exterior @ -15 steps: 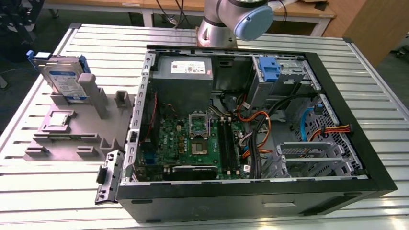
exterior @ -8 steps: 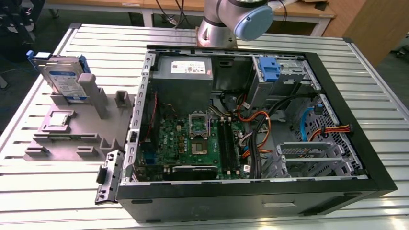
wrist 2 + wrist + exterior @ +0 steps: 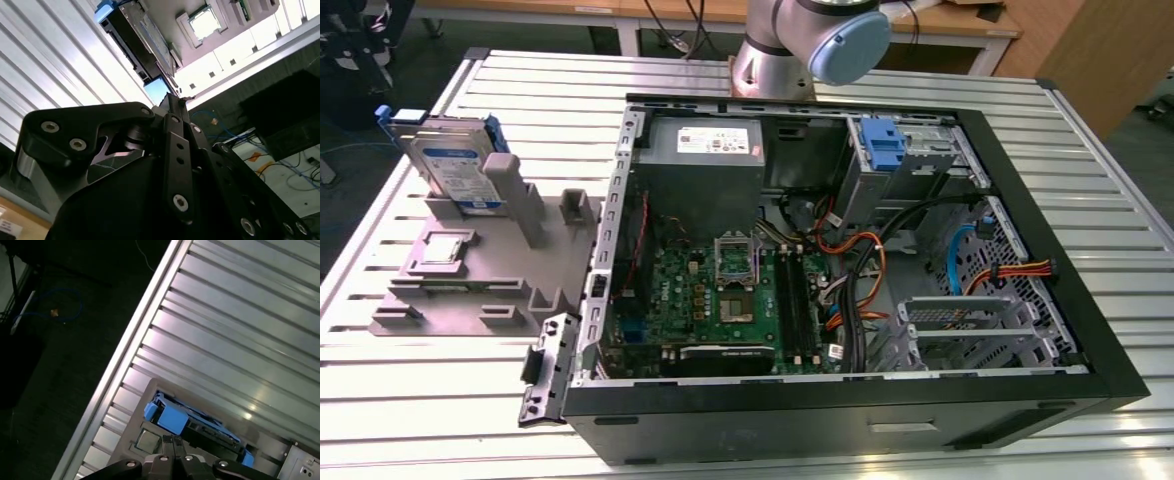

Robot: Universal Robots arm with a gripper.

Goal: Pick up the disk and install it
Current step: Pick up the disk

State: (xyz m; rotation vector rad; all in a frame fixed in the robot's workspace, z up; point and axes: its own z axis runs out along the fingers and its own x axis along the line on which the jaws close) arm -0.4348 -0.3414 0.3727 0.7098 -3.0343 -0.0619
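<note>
Above the grey stand (image 3: 478, 292), the gripper (image 3: 172, 442) hangs closed, empty, over the upright disk (image 3: 454, 165) — open it, then centre on the blue carrier (image 3: 172, 418).

We catalogue arm (image 3: 774, 55): brushed silver tube, rounded joint housing, pale blue-grey end cap (image 3: 851, 47). We catalogue gripper (image 3: 172, 100): matte black linkage bars, rounded corners, row of small holes along central bar, bright silver round screw heads (image 3: 77, 144) at pivots. In first wrist view we log same black links, silver screws across them.
</note>
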